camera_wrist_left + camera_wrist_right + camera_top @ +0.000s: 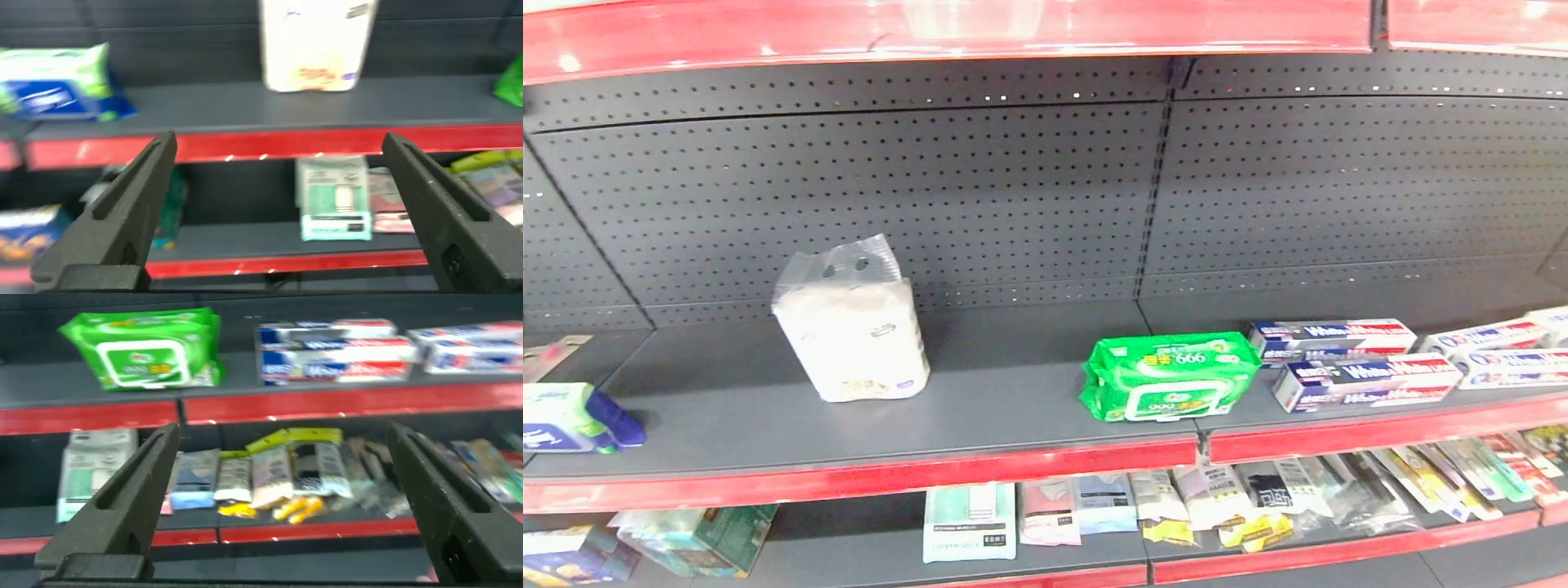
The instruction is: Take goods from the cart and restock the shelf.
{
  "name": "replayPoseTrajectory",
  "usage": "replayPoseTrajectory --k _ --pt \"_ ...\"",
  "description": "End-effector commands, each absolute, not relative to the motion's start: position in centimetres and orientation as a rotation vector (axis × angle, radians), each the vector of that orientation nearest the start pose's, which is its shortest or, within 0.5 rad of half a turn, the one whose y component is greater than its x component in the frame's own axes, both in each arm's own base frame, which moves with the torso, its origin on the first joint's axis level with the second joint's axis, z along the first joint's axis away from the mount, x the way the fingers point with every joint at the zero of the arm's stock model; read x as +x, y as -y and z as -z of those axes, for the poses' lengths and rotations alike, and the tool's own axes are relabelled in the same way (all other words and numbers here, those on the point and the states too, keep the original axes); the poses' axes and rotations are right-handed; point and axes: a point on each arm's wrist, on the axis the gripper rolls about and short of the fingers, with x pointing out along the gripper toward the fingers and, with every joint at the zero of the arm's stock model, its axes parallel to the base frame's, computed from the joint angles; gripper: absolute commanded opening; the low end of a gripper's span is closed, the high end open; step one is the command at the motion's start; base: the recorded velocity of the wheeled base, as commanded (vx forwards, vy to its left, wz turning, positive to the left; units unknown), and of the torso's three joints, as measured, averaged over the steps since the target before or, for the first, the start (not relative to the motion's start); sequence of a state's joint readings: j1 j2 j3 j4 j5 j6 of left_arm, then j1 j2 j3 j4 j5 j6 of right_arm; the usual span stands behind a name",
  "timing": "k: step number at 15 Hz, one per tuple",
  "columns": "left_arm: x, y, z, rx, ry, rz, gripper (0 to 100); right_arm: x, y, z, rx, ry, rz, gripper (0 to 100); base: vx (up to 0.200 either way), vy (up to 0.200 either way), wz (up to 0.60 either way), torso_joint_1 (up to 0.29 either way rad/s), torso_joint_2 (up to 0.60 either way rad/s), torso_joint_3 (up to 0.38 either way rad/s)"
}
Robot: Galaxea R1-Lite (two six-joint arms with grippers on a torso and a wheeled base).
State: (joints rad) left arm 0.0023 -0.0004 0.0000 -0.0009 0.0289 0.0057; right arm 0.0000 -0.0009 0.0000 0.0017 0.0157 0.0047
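Note:
A white pack of paper rolls (853, 327) in clear plastic stands upright on the grey shelf (1013, 400), left of centre. A green wet-wipes pack (1170, 376) lies to its right near the shelf's front edge. My left gripper (278, 147) is open and empty in front of the red shelf lip, below the white pack (317, 42). My right gripper (282, 437) is open and empty too, in front of the shelf lip below the green pack (140, 348) and the toothpaste boxes (335, 349).
Toothpaste boxes (1368, 367) fill the shelf's right end. A blue-and-green tissue pack (572, 418) lies at the far left. The lower shelf (866, 539) holds small bagged goods (1217, 498) and a white-green packet (969, 521). A red upper shelf edge (947, 33) overhangs.

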Motion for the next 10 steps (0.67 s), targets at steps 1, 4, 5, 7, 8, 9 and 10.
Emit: replayPoseTrajectory --k 1,4,5,7,8,9,10 --pt "-2.28 -0.06 -7.56 0.006 0.001 -0.032 100 -2.28 -0.04 -7.53 0.005 -0.002 -0.017 100 0.0 0.0 -0.6 -0.012 -0.01 -0.002" --pt "-2.28 -0.06 -7.56 0.006 0.001 -0.032 100 -2.28 -0.04 -7.53 0.005 -0.002 -0.017 100 0.0 0.0 -0.6 0.004 0.0 0.004" --pt "-2.28 -0.06 -7.56 0.006 0.001 -0.034 100 -2.28 -0.04 -7.53 0.005 -0.002 -0.017 100 0.0 0.0 -0.6 0.002 0.0 0.007" --pt "-2.28 -0.06 -7.56 0.006 0.001 -0.032 100 -2.28 -0.04 -7.53 0.005 -0.002 -0.017 100 0.0 0.0 -0.6 0.015 0.0 0.002" --pt "-2.28 -0.06 -7.56 0.006 0.001 -0.032 100 -2.28 -0.04 -7.55 0.005 0.0 -0.017 100 0.0 0.0 -0.6 0.007 0.01 0.002" --pt "-2.28 -0.06 -7.56 0.006 0.001 -0.032 100 -2.28 -0.04 -7.53 0.005 -0.002 -0.017 100 0.0 0.0 -0.6 0.002 0.0 0.007" --pt "-2.28 -0.06 -7.56 0.006 0.001 -0.032 100 -2.28 -0.04 -7.53 0.005 -0.002 -0.017 100 0.0 0.0 -0.6 0.022 0.0 0.002"
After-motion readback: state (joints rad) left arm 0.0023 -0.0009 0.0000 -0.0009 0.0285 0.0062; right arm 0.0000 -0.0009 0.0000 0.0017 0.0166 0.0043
